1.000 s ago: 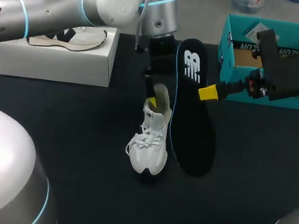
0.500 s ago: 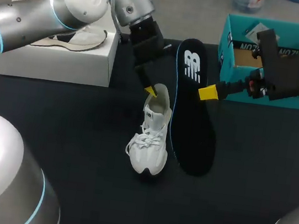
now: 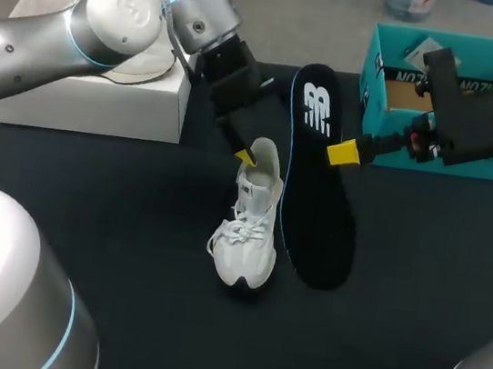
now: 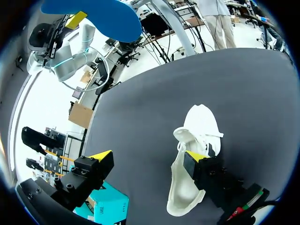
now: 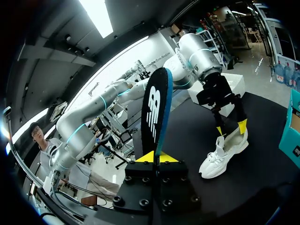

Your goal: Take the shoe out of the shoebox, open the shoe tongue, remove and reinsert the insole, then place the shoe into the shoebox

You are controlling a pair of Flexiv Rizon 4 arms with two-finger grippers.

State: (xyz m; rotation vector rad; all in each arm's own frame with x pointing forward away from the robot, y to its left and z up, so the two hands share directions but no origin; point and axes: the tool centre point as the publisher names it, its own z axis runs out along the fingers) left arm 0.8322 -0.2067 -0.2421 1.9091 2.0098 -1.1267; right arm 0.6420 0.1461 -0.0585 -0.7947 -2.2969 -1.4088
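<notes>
The shoe is out of the shoebox and stands upright on its sole on the table, near the middle, toe toward the robot, so the first step is done. Its mouth gapes wide and the tongue looks pulled forward over the laces, so the opening step seems done too. The insole is clearly out. The right gripper pinches its edge between both yellow tips and holds it in the air just beside the shoe, logo side up in the head view, its blue underside showing in the left wrist view. The left gripper is at the heel end with its jaws spread wide. Both fingers are in the air above the shoe, so it grips nothing and only hovers there without touching the mouth. By my reckoning the task is about halfway. What is left is to feed the insole back into the shoe and seat it flat, then lift the shoe into the shoebox, which waits open at the table's far right behind the right gripper.
</notes>
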